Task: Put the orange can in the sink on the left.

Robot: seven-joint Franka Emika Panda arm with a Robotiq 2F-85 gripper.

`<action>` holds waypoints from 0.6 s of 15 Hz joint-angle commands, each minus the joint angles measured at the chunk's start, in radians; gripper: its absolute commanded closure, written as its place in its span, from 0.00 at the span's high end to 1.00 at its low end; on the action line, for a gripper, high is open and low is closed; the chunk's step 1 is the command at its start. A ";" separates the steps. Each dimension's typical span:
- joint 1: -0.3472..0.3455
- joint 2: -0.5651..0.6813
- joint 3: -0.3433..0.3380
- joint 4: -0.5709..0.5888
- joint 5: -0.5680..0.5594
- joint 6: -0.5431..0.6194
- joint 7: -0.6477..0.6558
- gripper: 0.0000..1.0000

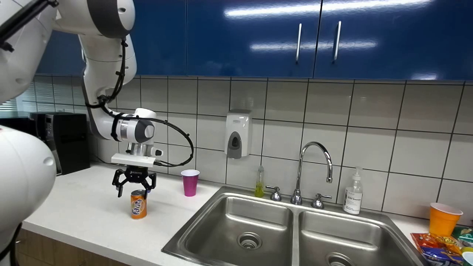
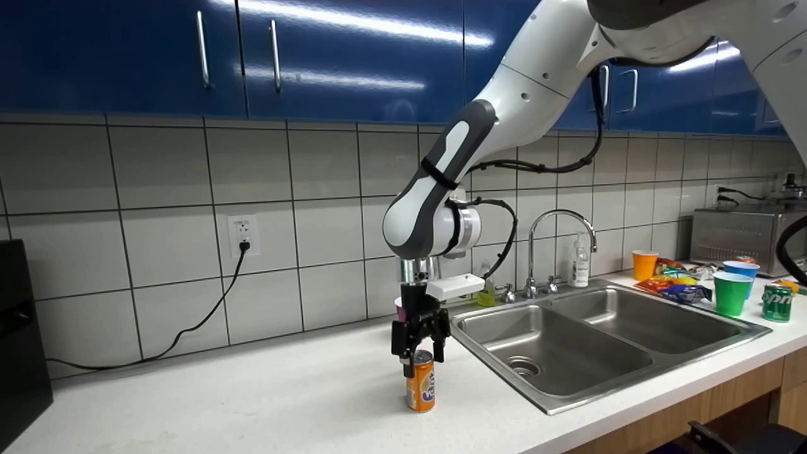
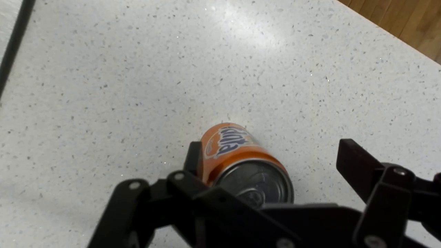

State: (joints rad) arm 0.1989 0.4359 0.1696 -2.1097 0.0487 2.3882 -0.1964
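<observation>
Pincer (image 1: 133,193) fingers apart, tips near the top of the orange can (image 1: 138,207). My wrist view has it between them, just beside the 9 o'clock finger (image 3: 194,156); can't tell if touching. Label reads "Fanta". It's upright on the white counter (image 1: 88,207); in an exterior view I get the left sink basin (image 1: 221,236) between 3 and 4 o'clock from it, pink cup (image 1: 190,184) at 2. Green can (image 2: 777,304) well apart, between 2 and 3, starts "Spr". Pump bottle (image 1: 353,199) print too small to read.

orange can (image 3: 244,155) between wide-apart fingers (image 3: 356,165), contact unclear
</observation>
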 commanded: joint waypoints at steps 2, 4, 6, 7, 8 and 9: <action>0.002 0.037 0.001 0.038 -0.033 0.010 0.042 1.00; 0.001 0.049 0.001 0.049 -0.033 0.012 0.042 1.00; 0.003 0.062 -0.002 0.060 -0.036 0.016 0.046 1.00; 0.003 0.067 -0.003 0.064 -0.035 0.019 0.050 1.00; 0.003 0.071 -0.003 0.068 -0.035 0.022 0.054 1.00; 0.003 0.075 -0.004 0.073 -0.035 0.023 0.056 1.00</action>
State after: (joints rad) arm 0.1989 0.4919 0.1694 -2.0637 0.0422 2.4009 -0.1821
